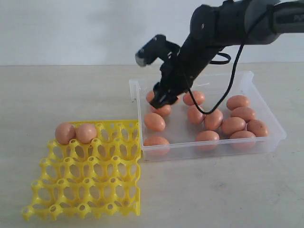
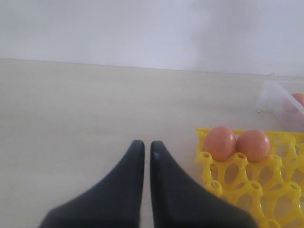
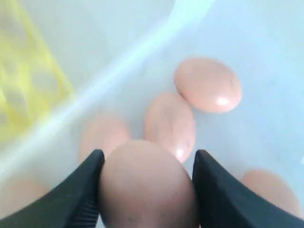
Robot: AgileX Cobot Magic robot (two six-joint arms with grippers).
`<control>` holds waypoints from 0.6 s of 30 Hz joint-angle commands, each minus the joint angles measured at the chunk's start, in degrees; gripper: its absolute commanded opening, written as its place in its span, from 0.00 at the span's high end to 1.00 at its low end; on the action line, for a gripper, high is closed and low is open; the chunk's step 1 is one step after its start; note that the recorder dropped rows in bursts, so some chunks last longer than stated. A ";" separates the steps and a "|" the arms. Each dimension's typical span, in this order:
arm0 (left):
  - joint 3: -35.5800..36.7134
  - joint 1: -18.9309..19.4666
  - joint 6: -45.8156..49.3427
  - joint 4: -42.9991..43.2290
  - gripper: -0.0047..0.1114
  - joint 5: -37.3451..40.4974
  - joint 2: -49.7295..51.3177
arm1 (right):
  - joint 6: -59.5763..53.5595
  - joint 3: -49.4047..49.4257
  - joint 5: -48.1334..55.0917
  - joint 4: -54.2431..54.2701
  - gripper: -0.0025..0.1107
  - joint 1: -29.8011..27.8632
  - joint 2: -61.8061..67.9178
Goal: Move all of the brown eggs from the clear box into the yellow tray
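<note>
1. beige matte counter (image 1: 71, 95) meets a plain white wall (image 1: 71, 28).
2. right hand (image 1: 164, 99) clamps one brown egg (image 3: 147, 190) above the clear box (image 1: 213, 148).
3. two eggs (image 1: 65, 133) sit in the yellow tray (image 1: 90, 185); left hand (image 2: 143, 148) closed, empty.

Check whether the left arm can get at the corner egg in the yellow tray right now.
Probably yes. The left gripper sits over the table beside the yellow tray, with nothing between it and the corner egg. Its fingers are shut and must open first.
</note>
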 commanded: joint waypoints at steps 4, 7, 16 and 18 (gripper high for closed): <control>0.23 -0.36 -0.01 0.31 0.92 -0.31 -0.20 | -4.86 -0.13 -13.68 31.50 0.98 2.83 -1.72; 0.23 -0.36 -0.01 0.31 0.92 -0.31 -0.20 | -27.02 2.22 -20.97 56.04 0.98 9.52 -2.10; 0.23 -0.36 -0.01 0.31 0.92 -0.31 -0.20 | -37.78 17.42 -95.45 58.73 0.98 29.21 -3.14; 0.23 -0.36 -0.01 0.31 0.92 -0.31 -0.20 | -23.54 20.54 -100.41 57.72 0.98 28.83 -3.14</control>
